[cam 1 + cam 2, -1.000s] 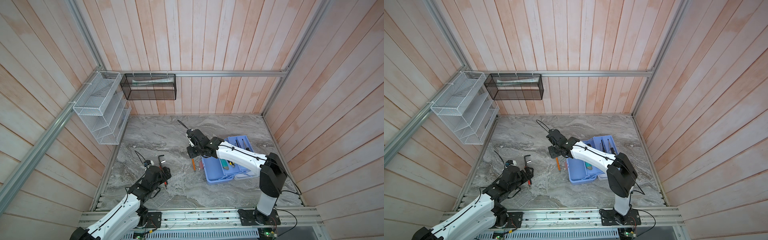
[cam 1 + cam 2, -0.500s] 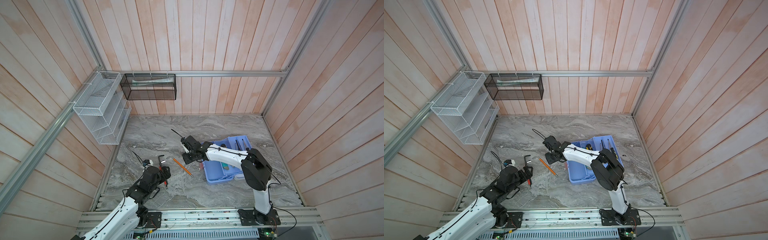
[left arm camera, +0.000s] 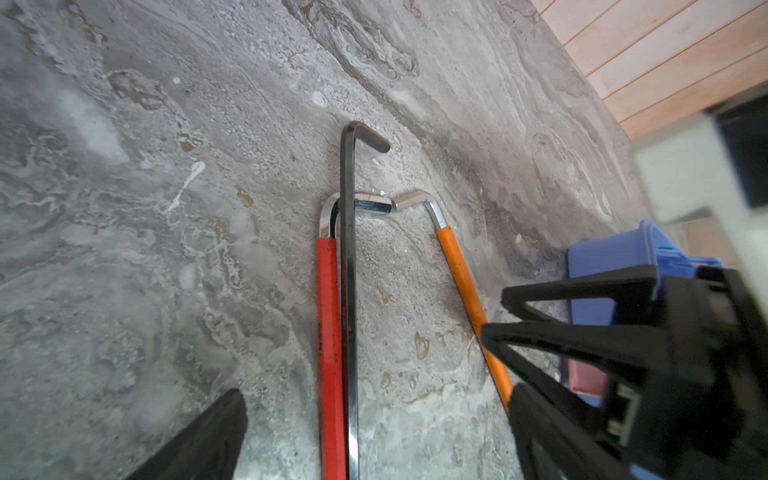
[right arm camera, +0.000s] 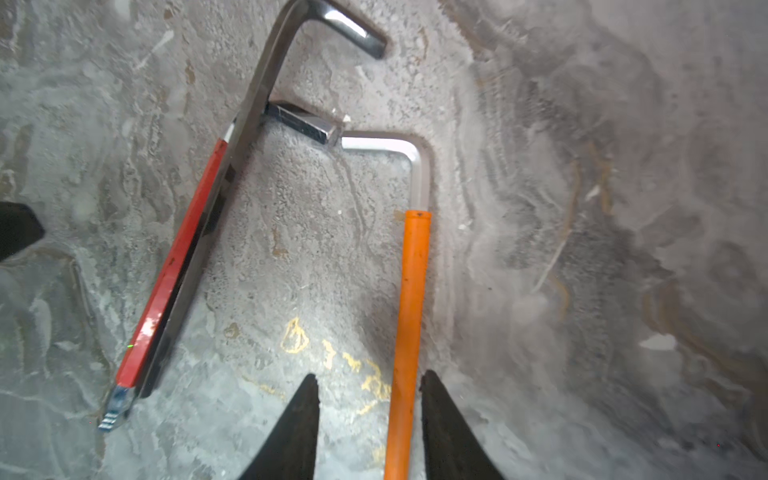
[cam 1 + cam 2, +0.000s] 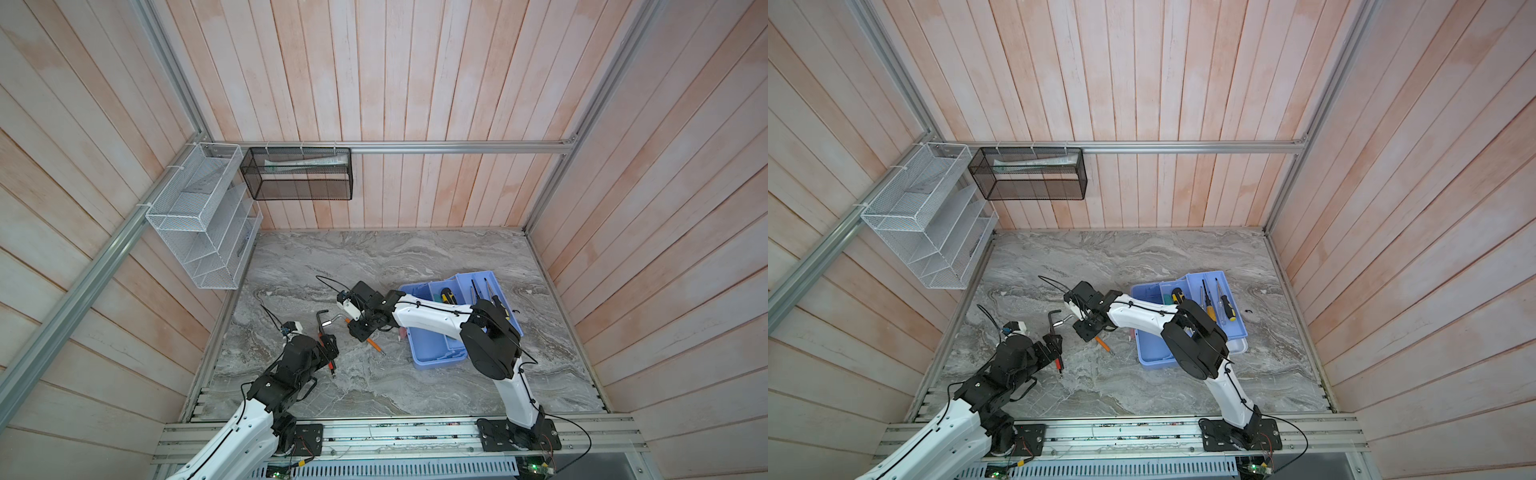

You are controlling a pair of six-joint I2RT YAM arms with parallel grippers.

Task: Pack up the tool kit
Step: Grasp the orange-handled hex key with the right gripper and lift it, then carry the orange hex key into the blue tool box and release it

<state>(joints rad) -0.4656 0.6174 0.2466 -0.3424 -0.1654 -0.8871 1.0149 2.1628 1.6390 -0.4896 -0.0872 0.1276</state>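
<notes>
The tool kit's light blue base (image 5: pixel 432 358) (image 5: pixel 1152 362) stands right of centre, and its tray (image 5: pixel 490 279) holds several screwdrivers (image 5: pixel 1225 307). An orange-sleeved hex key (image 4: pixel 411 291) (image 5: pixel 374 344) lies on the table between the fingers of my right gripper (image 4: pixel 370 374) (image 5: pixel 360 330), which is open, with a gap beside the key. To the left lie a red-sleeved hex key (image 3: pixel 328 332) (image 4: pixel 174 274) and a dark hex key (image 3: pixel 348 249) (image 5: pixel 320 320), side by side. My left gripper (image 3: pixel 376 392) (image 5: pixel 330 349) is wide open astride both.
A white wire rack (image 5: pixel 203 220) hangs on the left wall and a black mesh basket (image 5: pixel 299 174) on the back wall. The marble table (image 5: pixel 374 257) is walled by wooden panels. The right arm (image 5: pixel 486 345) reaches across the blue base.
My right gripper has carried the orange hex key leftward from the box, down to the table, and its jaws have parted. The left gripper has stayed open in place.
</notes>
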